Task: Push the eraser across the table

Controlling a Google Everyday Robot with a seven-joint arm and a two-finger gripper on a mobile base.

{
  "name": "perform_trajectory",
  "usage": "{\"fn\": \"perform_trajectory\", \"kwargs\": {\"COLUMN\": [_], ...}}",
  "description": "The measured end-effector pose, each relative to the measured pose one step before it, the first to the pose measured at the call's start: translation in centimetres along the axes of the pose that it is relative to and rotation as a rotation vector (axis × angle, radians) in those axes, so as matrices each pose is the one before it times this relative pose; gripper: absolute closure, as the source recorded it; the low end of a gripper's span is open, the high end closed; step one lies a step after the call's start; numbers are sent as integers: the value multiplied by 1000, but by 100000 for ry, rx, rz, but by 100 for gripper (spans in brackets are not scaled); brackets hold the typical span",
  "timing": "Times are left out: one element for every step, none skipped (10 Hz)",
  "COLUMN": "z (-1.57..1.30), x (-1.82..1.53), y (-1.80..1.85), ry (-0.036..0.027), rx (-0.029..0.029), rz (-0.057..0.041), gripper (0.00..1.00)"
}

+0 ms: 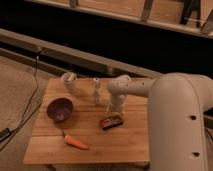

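The eraser (110, 121), a small flat dark block with reddish edges, lies slightly tilted near the middle right of the light wooden table (90, 147). My gripper (115, 111) hangs from the white arm (170, 115) that enters from the right. It points down just behind the eraser, at or very near its far edge. The fingertips are visible below the arm's wrist.
A purple bowl (60, 109) sits at the left of the table. An orange carrot (76, 143) lies near the front edge. A white cup (68, 80) and a small white bottle (96, 90) stand at the back. A black cable (30, 107) runs along the floor at the left.
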Motion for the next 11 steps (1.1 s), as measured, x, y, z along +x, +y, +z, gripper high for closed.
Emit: {"fn": "perform_trajectory", "kwargs": {"z": [-54, -35, 52, 73, 108, 218, 203, 195, 210, 141, 209], "x": [-30, 19, 44, 70, 100, 180, 187, 223, 195, 33, 266], "y": [789, 954, 664, 770, 786, 768, 695, 601, 620, 458, 375], "ry": [173, 427, 540, 626, 815, 1160, 1140, 1296, 1156, 553, 968], "rx": [-353, -433, -167, -347, -397, -414, -324, -221, -166, -195, -393], "rz": [-1344, -1370, -789, -770, -621, -488, -448, -325, -457, -223, -210], "gripper": [35, 35, 35, 35, 35, 35, 35, 35, 35, 35, 35]}}
